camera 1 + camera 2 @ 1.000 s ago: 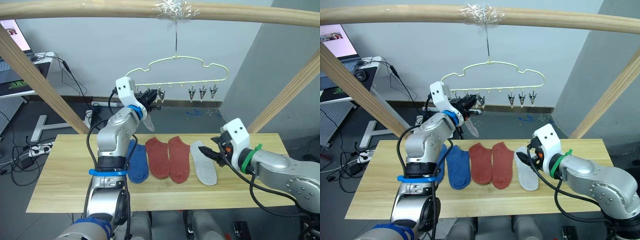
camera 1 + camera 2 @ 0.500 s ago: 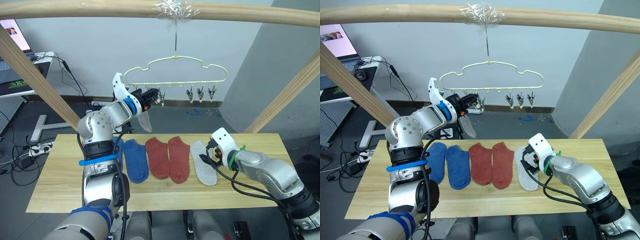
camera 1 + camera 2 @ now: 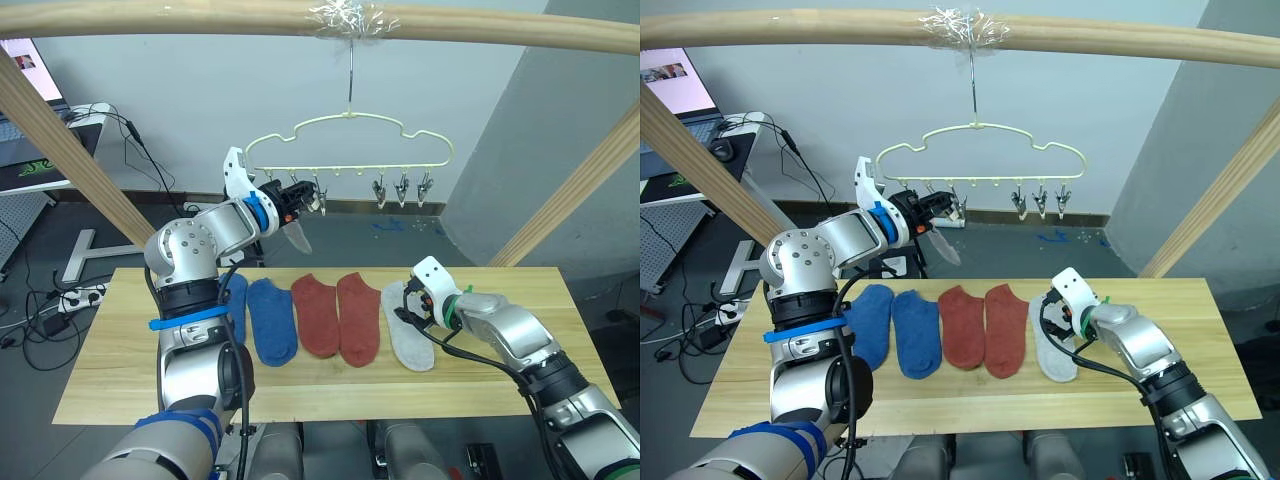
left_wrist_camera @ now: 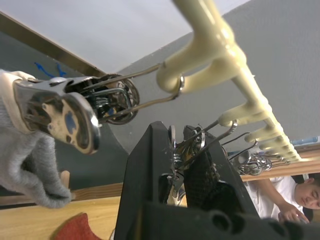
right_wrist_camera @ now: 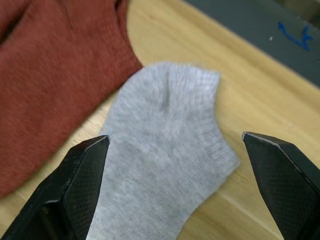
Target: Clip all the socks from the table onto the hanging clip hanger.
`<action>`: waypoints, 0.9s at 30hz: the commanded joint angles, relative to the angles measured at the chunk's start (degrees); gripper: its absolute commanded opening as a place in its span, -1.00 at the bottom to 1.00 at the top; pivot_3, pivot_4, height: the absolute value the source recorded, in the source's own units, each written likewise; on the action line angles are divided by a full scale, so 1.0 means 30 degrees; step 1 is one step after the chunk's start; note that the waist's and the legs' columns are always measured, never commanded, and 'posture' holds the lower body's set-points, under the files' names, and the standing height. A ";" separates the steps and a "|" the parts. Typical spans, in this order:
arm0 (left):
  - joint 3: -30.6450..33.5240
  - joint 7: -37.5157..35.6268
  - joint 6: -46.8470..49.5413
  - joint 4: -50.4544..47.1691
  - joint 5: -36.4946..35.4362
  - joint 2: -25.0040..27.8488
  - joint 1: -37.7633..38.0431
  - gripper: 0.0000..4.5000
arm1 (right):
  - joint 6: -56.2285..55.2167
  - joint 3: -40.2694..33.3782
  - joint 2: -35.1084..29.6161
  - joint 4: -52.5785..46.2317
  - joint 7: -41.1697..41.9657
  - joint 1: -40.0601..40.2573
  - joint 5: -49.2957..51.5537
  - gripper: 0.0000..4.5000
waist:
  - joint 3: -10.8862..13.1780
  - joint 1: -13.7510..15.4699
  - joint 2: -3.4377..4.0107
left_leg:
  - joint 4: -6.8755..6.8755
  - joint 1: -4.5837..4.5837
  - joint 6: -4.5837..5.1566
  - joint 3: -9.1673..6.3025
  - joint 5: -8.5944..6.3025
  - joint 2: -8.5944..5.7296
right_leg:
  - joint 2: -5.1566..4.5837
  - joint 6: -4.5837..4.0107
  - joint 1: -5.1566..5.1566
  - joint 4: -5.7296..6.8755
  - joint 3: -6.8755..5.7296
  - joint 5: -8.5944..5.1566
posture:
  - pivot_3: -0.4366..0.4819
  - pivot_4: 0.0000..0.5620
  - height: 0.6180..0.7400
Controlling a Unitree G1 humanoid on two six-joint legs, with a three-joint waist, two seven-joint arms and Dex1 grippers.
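Observation:
The pale yellow-green clip hanger (image 3: 350, 135) hangs by its hook from the top pole. One grey sock (image 3: 297, 238) dangles from a clip (image 4: 55, 115) near its left end. Beside it, my left gripper (image 4: 176, 145) is raised to the clip row, shut on the neighbouring clip. On the table (image 3: 120, 370) lie two blue socks (image 3: 272, 318), two rust-red socks (image 3: 358, 318) and a second grey sock (image 3: 407, 338). My right gripper (image 3: 408, 305) hovers open just over that grey sock's (image 5: 165, 130) far end, its fingers apart on either side.
Round wooden poles frame the scene: one across the top (image 3: 200, 15), slanting ones at left (image 3: 70, 150) and right (image 3: 570, 190). Free clips (image 3: 402, 187) hang at the hanger's right. A desk with a laptop (image 3: 30, 150) stands back left. A person (image 4: 300, 195) sits beyond the table.
My right gripper has drawn in leftward over the grey sock on the table. My left elbow has swung out to the left while its gripper stayed at the clips.

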 commanded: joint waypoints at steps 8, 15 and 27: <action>-0.0270 0.0009 0.0661 -0.0936 -0.0247 0.0729 -0.0088 -0.86 | -0.2064 -0.0512 0.1496 0.3355 0.1317 -0.0913 -0.2070 0.98 | 0.0000 0.0060 0.0000 | 0.0008 0.0034 0.0005 0.0002 -0.0003 -0.0002 | -0.0003 0.0000 -0.0001 0.0090 0.0003 0.0000 | 0.03 -0.28 1.00; -0.0708 -0.0231 0.0549 -0.0768 -0.0006 0.0992 -0.0154 -0.86 | -0.1861 -0.0903 0.2120 0.4924 0.1589 -0.0966 -0.2851 0.98 | -0.0001 0.0063 -0.0001 | 0.0020 0.0094 -0.0004 0.0009 0.0003 -0.0002 | -0.0003 0.0000 0.0002 0.0204 0.0019 0.0000 | 0.04 -0.28 1.00; -0.0473 -0.0261 0.0741 0.0122 -0.0179 0.1297 -0.0410 -0.86 | -0.2456 -0.0933 0.2194 0.4594 0.1811 -0.0124 -0.4003 -0.50 | -0.0004 0.0078 -0.0003 | 0.0031 0.0230 -0.0021 0.0011 0.0012 -0.0005 | -0.0002 -0.0006 0.0115 0.0248 0.0030 0.0004 | 0.02 -0.27 1.00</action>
